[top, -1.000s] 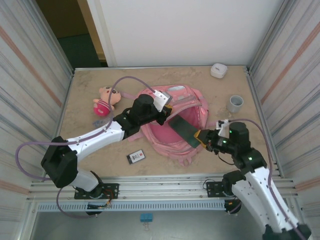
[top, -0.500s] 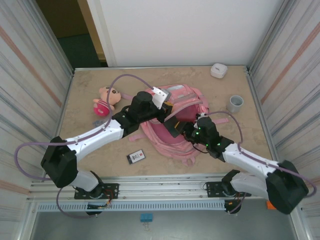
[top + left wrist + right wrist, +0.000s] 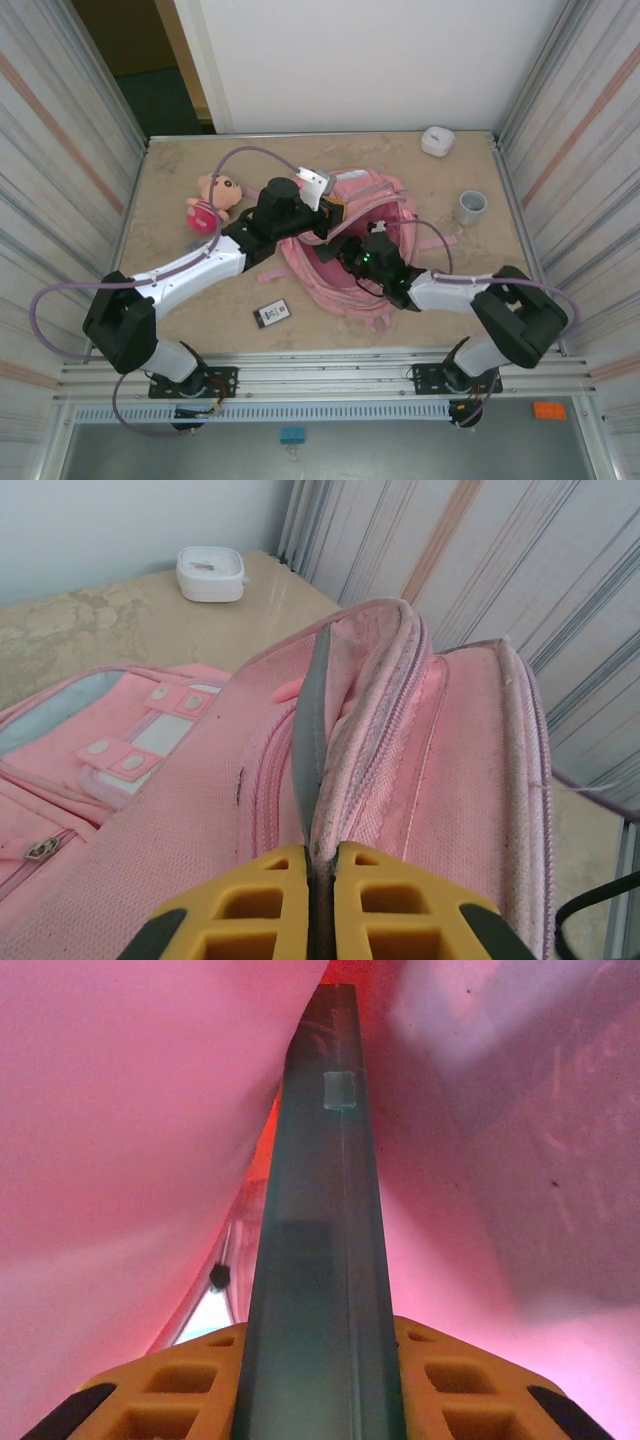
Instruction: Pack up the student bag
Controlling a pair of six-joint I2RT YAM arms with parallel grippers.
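The left hand (image 3: 320, 854) pinches the student bag's (image 3: 455, 750) raised edge.

From above, the right gripper's (image 3: 354, 254) fingertips are buried in the student bag's (image 3: 340, 290) mouth. The right wrist view's bottom edge cuts off the flat green item's (image 3: 320, 1260) near end. The left wrist view crops the left gripper (image 3: 320, 856) likewise. The small dark card's (image 3: 272, 313) print is too small to read
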